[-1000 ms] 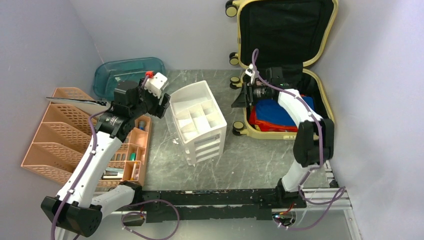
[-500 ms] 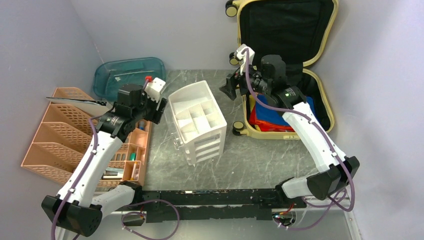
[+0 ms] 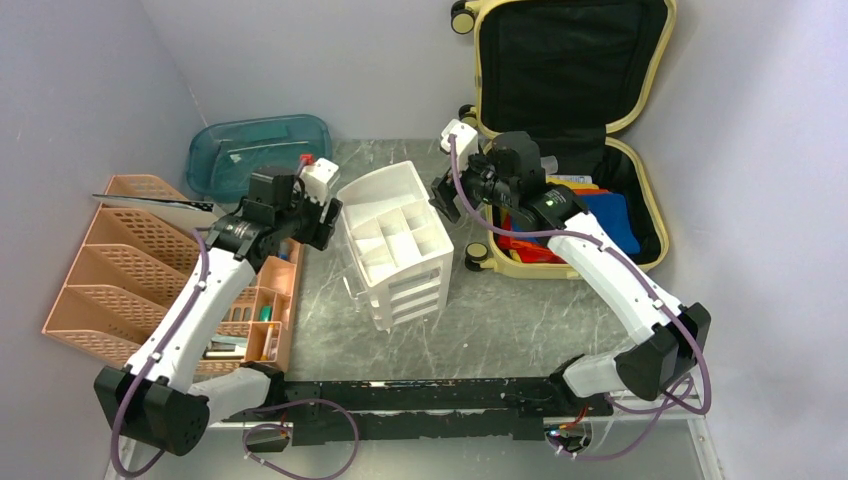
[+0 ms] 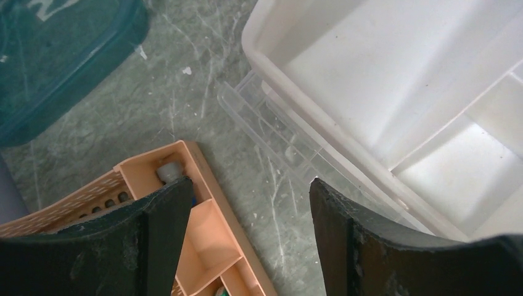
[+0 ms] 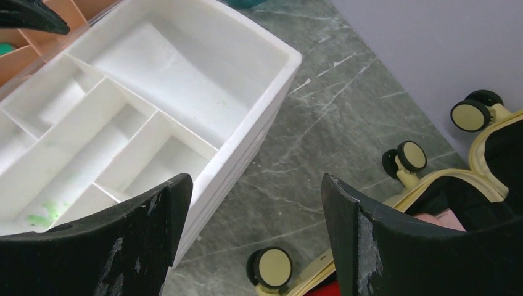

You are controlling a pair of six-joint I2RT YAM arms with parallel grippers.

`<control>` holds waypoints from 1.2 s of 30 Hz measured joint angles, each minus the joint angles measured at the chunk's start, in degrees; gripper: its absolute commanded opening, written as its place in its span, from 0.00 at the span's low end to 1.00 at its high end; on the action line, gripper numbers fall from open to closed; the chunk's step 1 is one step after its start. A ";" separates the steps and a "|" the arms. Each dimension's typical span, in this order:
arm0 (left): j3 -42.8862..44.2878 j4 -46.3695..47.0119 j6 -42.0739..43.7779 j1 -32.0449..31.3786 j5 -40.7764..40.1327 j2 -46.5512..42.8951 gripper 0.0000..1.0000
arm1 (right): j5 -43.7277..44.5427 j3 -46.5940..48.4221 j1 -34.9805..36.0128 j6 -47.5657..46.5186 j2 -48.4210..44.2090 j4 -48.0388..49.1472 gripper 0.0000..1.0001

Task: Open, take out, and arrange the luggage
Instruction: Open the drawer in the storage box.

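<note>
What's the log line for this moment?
luggage: open, contents inside | left jaws: open, empty, beside drawers | right jaws: open, empty, between drawers and luggage

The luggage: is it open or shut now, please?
Open: the luggage has its lid raised upright, with blue and red items showing inside.

luggage (image 3: 570, 70) | lid cut by top edge | interior part-hidden (right arm (image 3: 600, 262))

luggage (image 3: 640, 215) — pale yellow hard-shell | open, lid upright | back right, holding folded items
</note>
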 measured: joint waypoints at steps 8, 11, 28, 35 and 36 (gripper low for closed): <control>0.00 -0.33 -0.66 0.00 1.25 3.19 0.73 | 4.44 0.15 2.84 -0.63 1.92 0.22 0.81; 0.00 -0.31 -0.76 0.00 1.22 3.74 0.73 | 6.01 0.28 4.20 -0.63 3.89 0.07 0.81; -0.28 -0.37 -0.15 -0.28 -2.05 4.50 0.54 | 15.34 1.62 7.37 -0.48 6.91 -0.20 0.78; -0.28 -0.33 -0.20 -0.35 -3.08 4.48 0.40 | 15.34 2.16 7.45 -0.35 7.26 -0.83 0.77; -0.28 -0.33 -0.17 -0.39 -3.17 4.48 0.39 | 15.34 2.34 7.45 -0.37 7.39 -1.07 0.76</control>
